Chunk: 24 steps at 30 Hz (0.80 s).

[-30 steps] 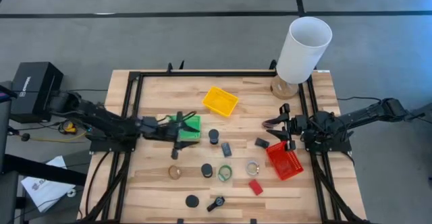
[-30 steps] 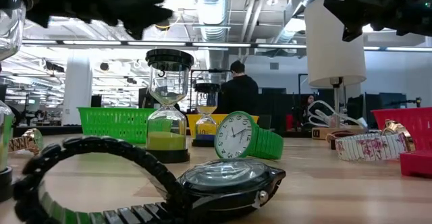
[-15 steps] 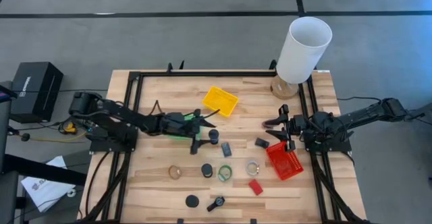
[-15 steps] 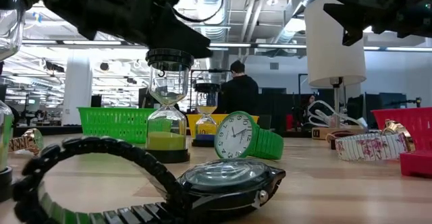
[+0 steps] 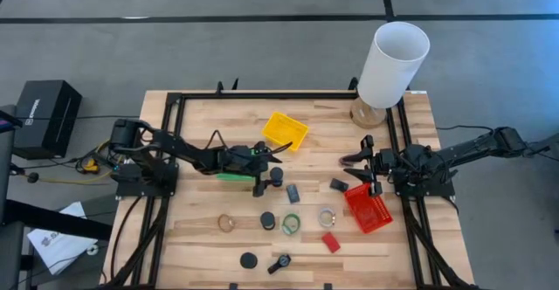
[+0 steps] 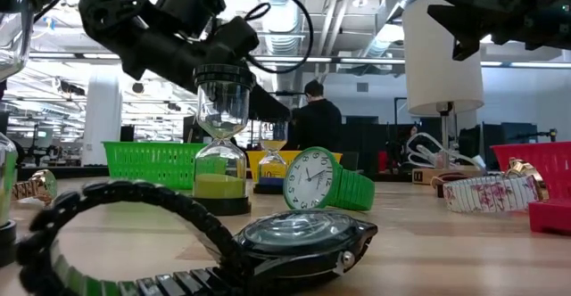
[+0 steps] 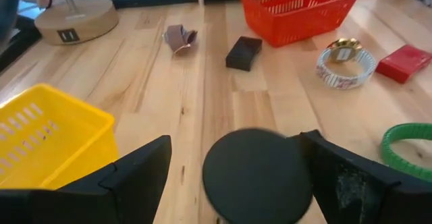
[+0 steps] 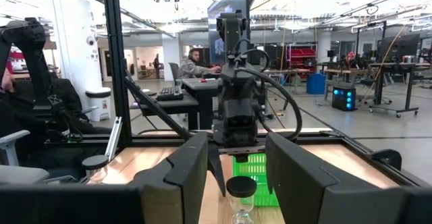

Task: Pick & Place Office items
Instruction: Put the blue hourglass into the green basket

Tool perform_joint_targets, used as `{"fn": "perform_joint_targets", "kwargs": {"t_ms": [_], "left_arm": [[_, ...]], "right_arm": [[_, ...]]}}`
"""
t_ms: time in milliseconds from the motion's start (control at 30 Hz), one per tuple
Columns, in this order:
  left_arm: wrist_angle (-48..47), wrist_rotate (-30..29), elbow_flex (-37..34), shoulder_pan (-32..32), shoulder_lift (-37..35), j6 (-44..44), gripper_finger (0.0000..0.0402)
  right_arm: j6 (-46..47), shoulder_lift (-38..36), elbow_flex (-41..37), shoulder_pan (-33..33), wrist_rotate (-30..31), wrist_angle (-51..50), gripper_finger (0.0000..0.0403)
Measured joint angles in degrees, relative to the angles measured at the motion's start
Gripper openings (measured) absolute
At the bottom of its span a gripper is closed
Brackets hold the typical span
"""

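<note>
Reaching over the hourglass (image 5: 276,176) at mid tabletop (image 5: 201,238), the left gripper (image 5: 267,169) has jaws wide open, apparently to straddle it. Right gripper (image 5: 360,172) waits near the red tray (image 5: 368,209); its jaws are partly open.

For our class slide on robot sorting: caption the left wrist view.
Open left pincer straddles an hourglass's black top, red basket beyond.

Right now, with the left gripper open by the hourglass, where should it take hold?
Probably by the round black cap. The hourglass stands upright on the table, and the cap already sits between the open fingers of the left gripper. Come down from above and close on the cap's rim, not on the glass.
</note>
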Motion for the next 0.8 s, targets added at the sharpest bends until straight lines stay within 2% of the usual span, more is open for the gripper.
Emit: {"fn": "perform_joint_targets", "kwargs": {"t_ms": [267,500,800], "left_arm": [[0.1,0.0,0.0,0.0,0.3,0.0,0.0306],[0.1,3.1,0.0,0.0,0.3,0.0,0.0268],[-1.9,3.5,0.0,0.7,0.3,-0.1,0.0221]], "right_arm": [[0.0,0.0,0.0,0.0,0.0,-0.1,0.0143],[0.0,0.0,0.0,0.0,0.0,-0.2,0.0143],[0.0,0.0,0.0,0.0,0.0,-1.0,0.0143]]}}
